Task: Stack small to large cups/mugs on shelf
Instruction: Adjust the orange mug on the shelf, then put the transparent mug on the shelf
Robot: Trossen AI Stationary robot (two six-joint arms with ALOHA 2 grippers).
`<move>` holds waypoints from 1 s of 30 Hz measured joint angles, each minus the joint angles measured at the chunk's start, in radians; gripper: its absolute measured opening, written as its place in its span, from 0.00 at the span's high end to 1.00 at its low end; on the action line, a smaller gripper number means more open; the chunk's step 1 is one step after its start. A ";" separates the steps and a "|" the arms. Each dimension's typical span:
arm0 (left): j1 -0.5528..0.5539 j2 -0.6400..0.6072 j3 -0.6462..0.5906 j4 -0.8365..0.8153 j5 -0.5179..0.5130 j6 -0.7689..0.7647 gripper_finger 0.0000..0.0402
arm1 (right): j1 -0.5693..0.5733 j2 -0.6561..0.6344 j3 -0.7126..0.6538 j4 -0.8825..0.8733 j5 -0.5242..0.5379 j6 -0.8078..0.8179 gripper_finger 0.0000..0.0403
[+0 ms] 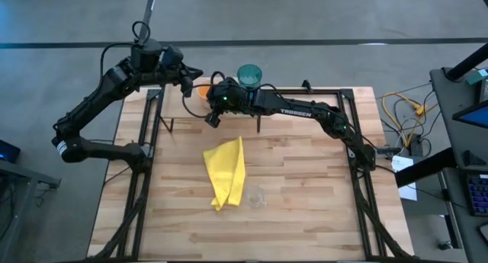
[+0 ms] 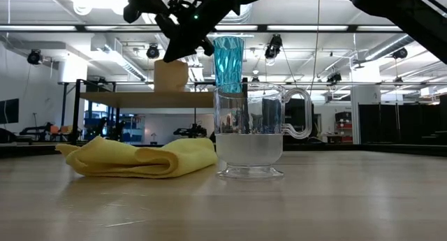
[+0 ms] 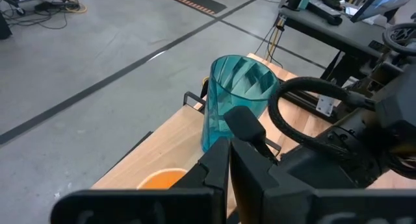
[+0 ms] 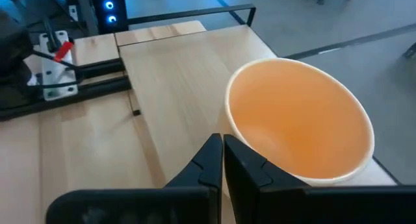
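Dark fingers of the right gripper (image 4: 221, 152) look pressed together just beside the orange mug (image 4: 300, 120), pinching nothing; the left gripper (image 3: 229, 160) looks closed too. Mug and teal tumbler (image 1: 248, 74) stand on the shelf (image 4: 175, 74) at the table's far edge; the clear glass (image 2: 249, 133) waits beside the yellow cloth (image 1: 226, 170). Glass looks light, slippery and breakable: pinch its rim or handle

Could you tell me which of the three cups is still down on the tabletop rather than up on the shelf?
The clear glass mug, beside the yellow cloth. The teal tumbler and orange mug stand on the shelf.
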 joint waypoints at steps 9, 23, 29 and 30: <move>0.000 0.000 0.001 -0.010 -0.001 0.002 1.00 | 0.026 -0.017 0.036 -0.057 -0.162 0.027 0.98; -0.049 -0.026 0.002 -0.335 0.176 -0.006 1.00 | 0.168 -0.188 0.119 -0.697 -0.211 0.148 0.98; -0.215 -0.037 -0.001 -0.470 0.202 -0.112 1.00 | 0.204 -0.243 0.118 -0.842 -0.210 0.207 0.98; -0.252 -0.038 -0.001 -0.465 0.201 -0.143 1.00 | 0.206 -0.255 0.118 -0.865 -0.210 0.216 0.98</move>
